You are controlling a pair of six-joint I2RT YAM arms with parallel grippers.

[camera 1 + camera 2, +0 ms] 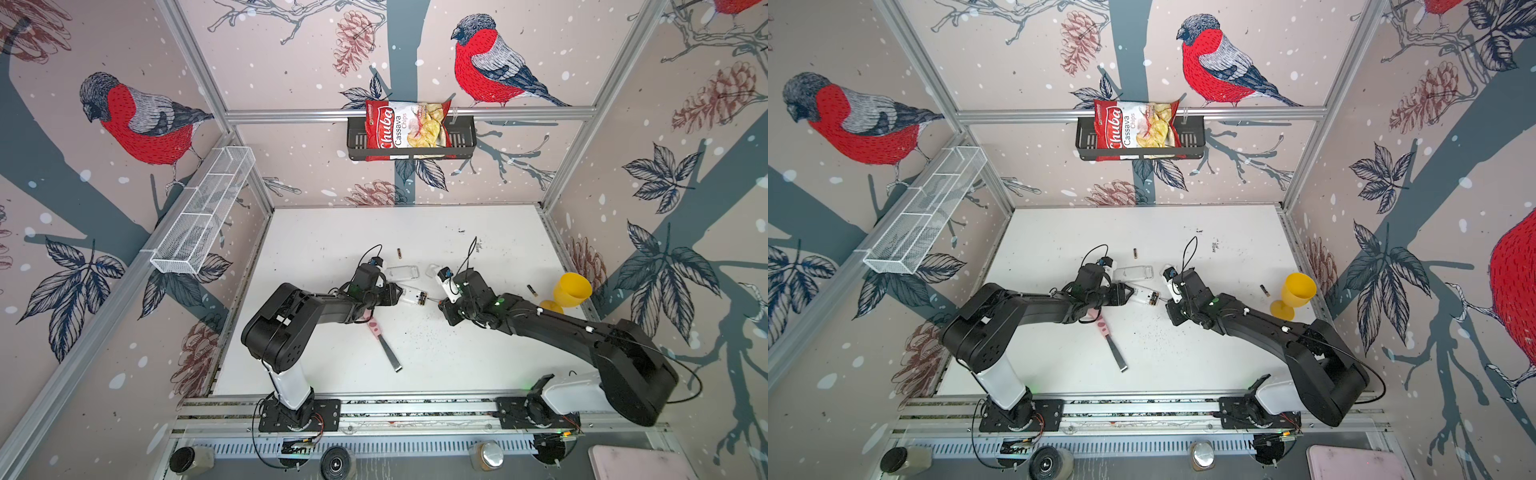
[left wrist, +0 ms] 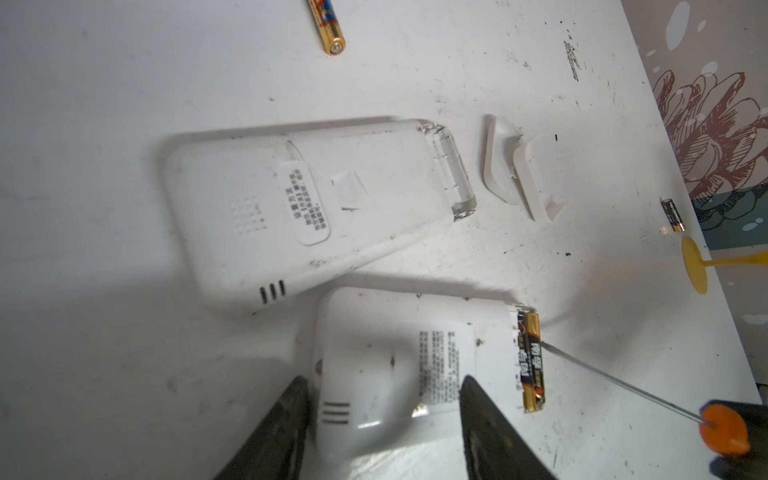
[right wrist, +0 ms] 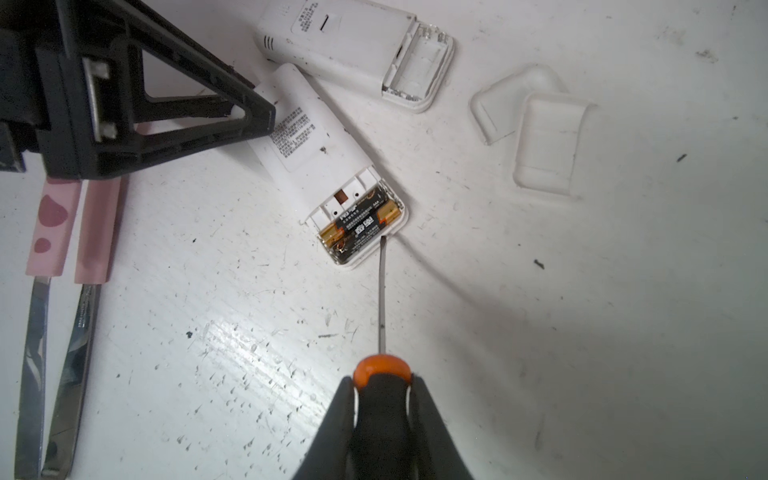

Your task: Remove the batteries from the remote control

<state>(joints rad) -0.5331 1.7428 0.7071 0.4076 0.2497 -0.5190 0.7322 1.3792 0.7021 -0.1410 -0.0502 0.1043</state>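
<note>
Left arm (image 1: 316,309) and right arm (image 1: 552,328) reach inward, low. Left claw (image 2: 384,382) rests part open on remote (image 2: 365,324); right claw (image 3: 383,382) pinches screwdriver (image 3: 381,372) handle.

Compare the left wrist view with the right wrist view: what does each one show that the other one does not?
Only the left wrist view: a loose gold-ended thin battery, a loose black thin battery, and the yellow plastic goblet's foot. Only the right wrist view: pink-handled metal tweezers. Both: the white plastic remote control with two black-and-gold batteries inside, the emptied white remote control, two detached white covers, and the orange-and-black-handled screwdriver.
</note>
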